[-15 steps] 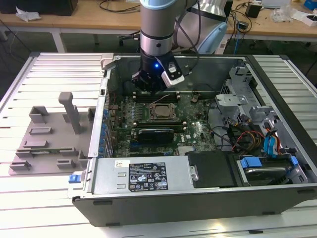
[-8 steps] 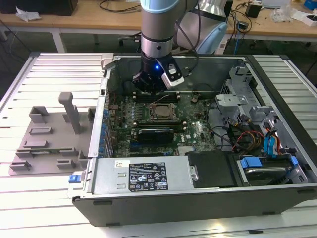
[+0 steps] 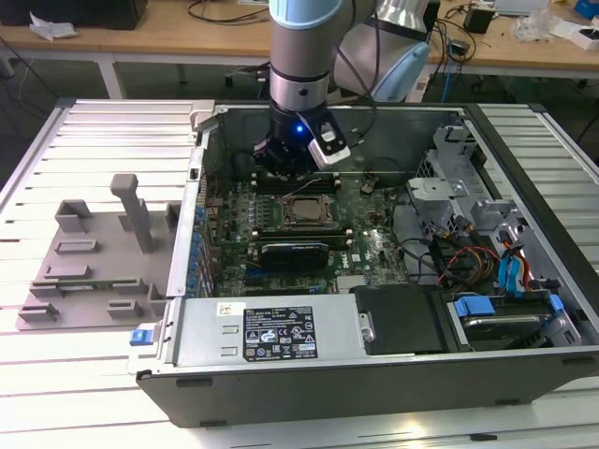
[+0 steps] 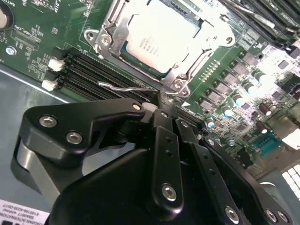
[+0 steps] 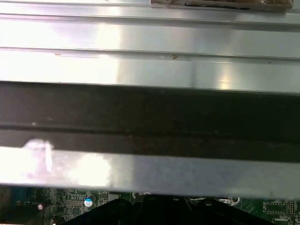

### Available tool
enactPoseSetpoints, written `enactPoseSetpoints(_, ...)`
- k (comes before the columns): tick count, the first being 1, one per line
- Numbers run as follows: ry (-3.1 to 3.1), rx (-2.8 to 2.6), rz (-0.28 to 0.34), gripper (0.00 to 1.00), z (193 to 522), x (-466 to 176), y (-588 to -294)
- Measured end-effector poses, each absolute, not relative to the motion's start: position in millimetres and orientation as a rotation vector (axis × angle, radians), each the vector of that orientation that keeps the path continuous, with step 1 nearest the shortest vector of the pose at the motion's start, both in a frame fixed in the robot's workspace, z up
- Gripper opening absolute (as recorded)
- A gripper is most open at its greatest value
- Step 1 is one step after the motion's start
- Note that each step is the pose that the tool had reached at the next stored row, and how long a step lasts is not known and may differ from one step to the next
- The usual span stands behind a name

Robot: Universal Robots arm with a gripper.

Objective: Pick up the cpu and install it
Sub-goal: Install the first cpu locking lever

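Second wrist view: pale silvery square cpu [image 4: 161, 40], flat inside socket [image 4: 107, 41]

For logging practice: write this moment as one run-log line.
silvery square cpu: seated in metal-framed socket | black gripper: shut, beside wire lever

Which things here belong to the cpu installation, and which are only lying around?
Belong: cpu, lying in its socket; gripper, at the socket's corner; motherboard.
Only lying around: grey tray on the table; power supply; drive cables.
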State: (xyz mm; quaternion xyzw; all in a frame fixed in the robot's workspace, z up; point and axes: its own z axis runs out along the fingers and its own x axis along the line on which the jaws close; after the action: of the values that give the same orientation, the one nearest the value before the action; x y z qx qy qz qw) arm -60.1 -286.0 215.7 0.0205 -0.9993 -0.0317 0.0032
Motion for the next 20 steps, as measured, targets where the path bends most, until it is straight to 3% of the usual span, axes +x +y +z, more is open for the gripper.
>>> enactPoseSetpoints(20, -3.131, 0.066, -0.077, 0.11, 202, -31, -282)
